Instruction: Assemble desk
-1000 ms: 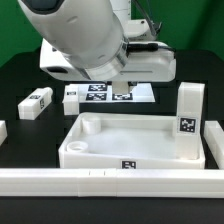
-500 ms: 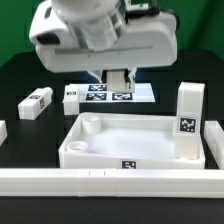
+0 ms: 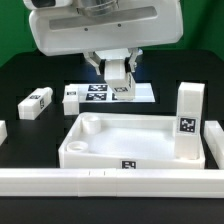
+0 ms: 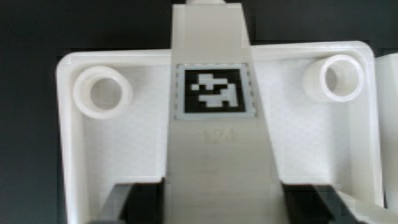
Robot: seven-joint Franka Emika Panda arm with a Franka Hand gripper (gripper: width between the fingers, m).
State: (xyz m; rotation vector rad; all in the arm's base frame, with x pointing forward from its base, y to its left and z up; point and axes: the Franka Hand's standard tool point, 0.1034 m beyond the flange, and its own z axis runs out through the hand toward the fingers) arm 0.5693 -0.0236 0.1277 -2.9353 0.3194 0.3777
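The white tray-like desk tabletop (image 3: 130, 142) lies in the middle of the table, its round corner sockets facing up. My gripper (image 3: 121, 72) is shut on a white block leg (image 3: 122, 86) with a black-white tag and holds it in the air above the far side of the tabletop. In the wrist view the leg (image 4: 217, 100) runs between my dark fingers (image 4: 143, 205), my gripper (image 4: 222, 207) is closed on it, and the tabletop (image 4: 125, 150) shows below with two sockets. A second leg (image 3: 188, 120) stands upright at the tabletop's right end.
The marker board (image 3: 97, 92) lies behind the tabletop. A loose leg (image 3: 36, 102) lies at the exterior view's left, and another small white block (image 3: 70, 97) sits by the board. A long white rail (image 3: 110, 181) runs along the front.
The arm has risen and moved forward, lifting the held leg higher above the marker board and tabletop. The other parts have not moved.
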